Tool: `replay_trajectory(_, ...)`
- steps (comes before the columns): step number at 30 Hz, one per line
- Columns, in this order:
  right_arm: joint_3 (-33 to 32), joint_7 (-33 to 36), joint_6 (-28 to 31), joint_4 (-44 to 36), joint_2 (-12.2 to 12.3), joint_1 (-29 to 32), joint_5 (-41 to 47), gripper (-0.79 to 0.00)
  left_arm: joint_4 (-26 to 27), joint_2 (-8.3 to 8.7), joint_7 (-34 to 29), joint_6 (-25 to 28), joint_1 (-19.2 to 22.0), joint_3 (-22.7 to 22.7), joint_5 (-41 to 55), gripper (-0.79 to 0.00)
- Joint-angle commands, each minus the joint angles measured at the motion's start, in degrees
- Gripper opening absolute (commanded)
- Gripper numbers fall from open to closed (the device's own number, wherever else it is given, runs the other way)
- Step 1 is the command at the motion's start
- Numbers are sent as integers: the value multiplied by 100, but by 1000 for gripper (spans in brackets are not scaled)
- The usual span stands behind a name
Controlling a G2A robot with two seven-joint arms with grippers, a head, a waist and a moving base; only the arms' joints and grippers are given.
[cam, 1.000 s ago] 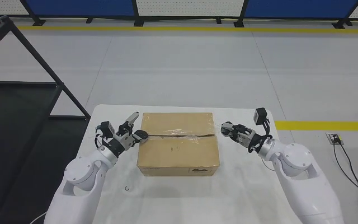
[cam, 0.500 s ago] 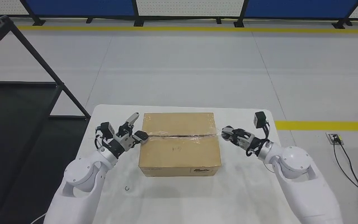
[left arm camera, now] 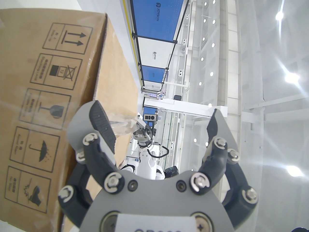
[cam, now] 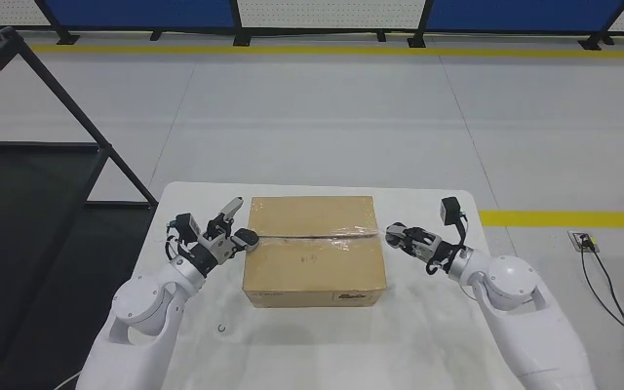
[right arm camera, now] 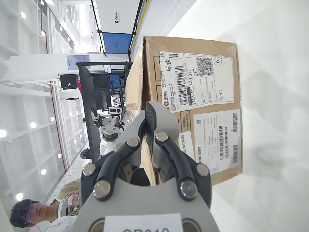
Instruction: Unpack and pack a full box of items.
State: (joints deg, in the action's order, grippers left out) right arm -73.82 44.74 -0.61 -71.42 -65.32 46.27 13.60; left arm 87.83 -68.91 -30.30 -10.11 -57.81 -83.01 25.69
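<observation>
One box (cam: 312,249), sealed with tape (cam: 322,232) along its top seam, sits midway between the table's (cam: 292,341) left and right edges, toward the far edge. From the top, the left gripper (cam: 239,221) is at its left end and the right gripper (cam: 395,234) at its right end, both by the seam. Left wrist view alone shows its fingers spread, one pad (left arm camera: 101,121) beside crumpled tape and printed symbols (left arm camera: 48,102); right wrist view shows fingers clenched before the labels (right arm camera: 196,80), tape caught or not unclear.

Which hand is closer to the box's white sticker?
Right. The right gripper is beside the sticker on the box; the left gripper is at the opposite end.
</observation>
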Motion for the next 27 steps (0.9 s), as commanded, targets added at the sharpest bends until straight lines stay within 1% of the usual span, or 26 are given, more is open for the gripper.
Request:
replay_trajectory(1, 2, 16, 32, 25, 0, -8, 16, -406, 12, 4, -5, -8, 0, 5, -5, 0)
replay_trajectory(2, 2, 20, 45, 38, 1, -11, 19, -43, 13, 6, -7, -10, 1, 5, -6, 0)
replay_trajectory(3, 2, 20, 52, 52, 0, -14, 30, 0, 14, 7, -7, -12, 1, 5, -4, 0)
replay_trajectory(12, -39, -19, 125, 132, -4, -59, 204, 0, 14, 17, 17, -19, -2, 17, 28, 0)
replay_trajectory(17, -214, -217, 285, 4, -1, 1, 502, 0, 38, 23, 32, 26, -6, -5, 85, 0)
replay_trajectory(22, -505, -529, 434, -443, 17, 188, 844, 0, 227, 42, 77, 100, -57, -225, 292, 0)
replay_trajectory(25, -675, -1120, 324, -806, 26, 313, 797, 0, 363, 67, 98, 136, -123, -445, 416, 0)
replay_trajectory(27, -673, -1108, 252, -958, 22, 359, 883, 0, 434, 86, 112, 170, -185, -621, 507, 0)
